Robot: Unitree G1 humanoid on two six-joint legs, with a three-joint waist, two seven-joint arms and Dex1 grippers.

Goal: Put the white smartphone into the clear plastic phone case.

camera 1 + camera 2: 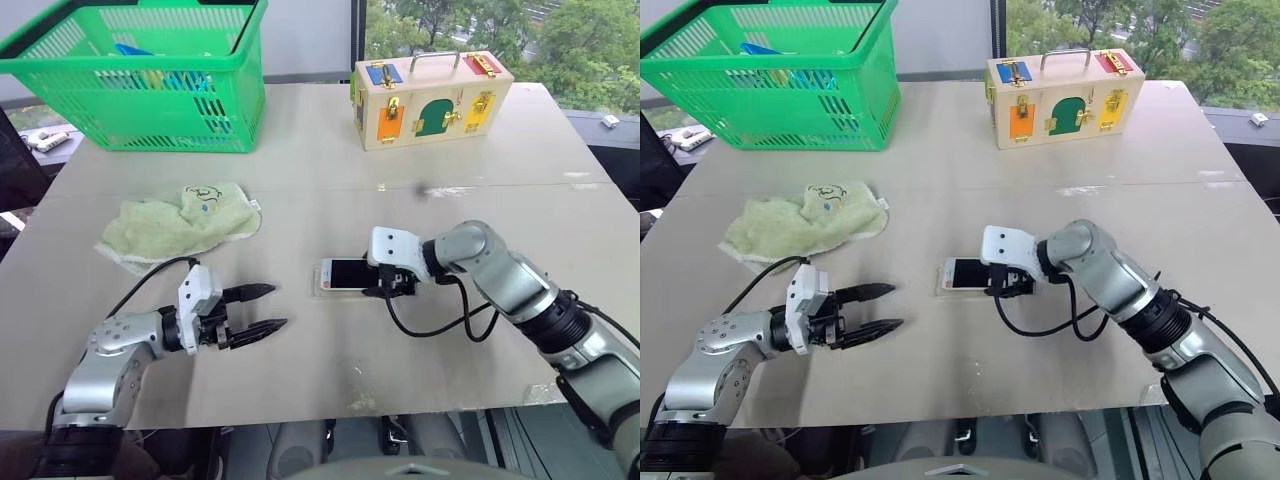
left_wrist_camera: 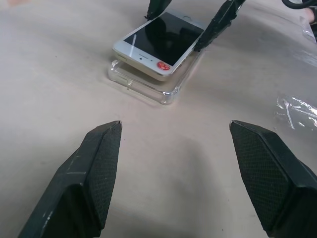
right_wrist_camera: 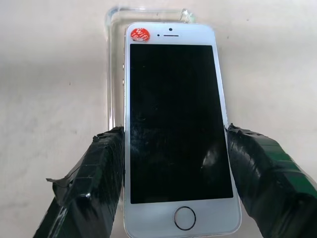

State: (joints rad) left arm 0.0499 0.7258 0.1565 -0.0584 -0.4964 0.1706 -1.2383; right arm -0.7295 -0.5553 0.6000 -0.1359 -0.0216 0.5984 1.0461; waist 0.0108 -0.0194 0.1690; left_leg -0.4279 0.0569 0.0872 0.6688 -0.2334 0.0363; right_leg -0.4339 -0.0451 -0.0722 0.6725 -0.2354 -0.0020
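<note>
Pale tabletop by a window, one phone and one case at its middle.

You have one green basket (image 1: 150,95) far left, one wooden latch box (image 1: 430,98) far right and one pale green towel (image 1: 180,222) left, none blocking. Your right gripper (image 3: 173,163) clamps the white smartphone (image 3: 173,124) by its long edges, screen up, long axis left-right, over the clear plastic phone case (image 2: 148,87), slightly askew. Your left gripper (image 1: 255,312) hangs with fingers apart, near left.

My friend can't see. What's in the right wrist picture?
A white smartphone with a black screen sits between the right end effector's two black fingers, tilted over a clear plastic phone case on the pale table, not pushed in yet.
</note>
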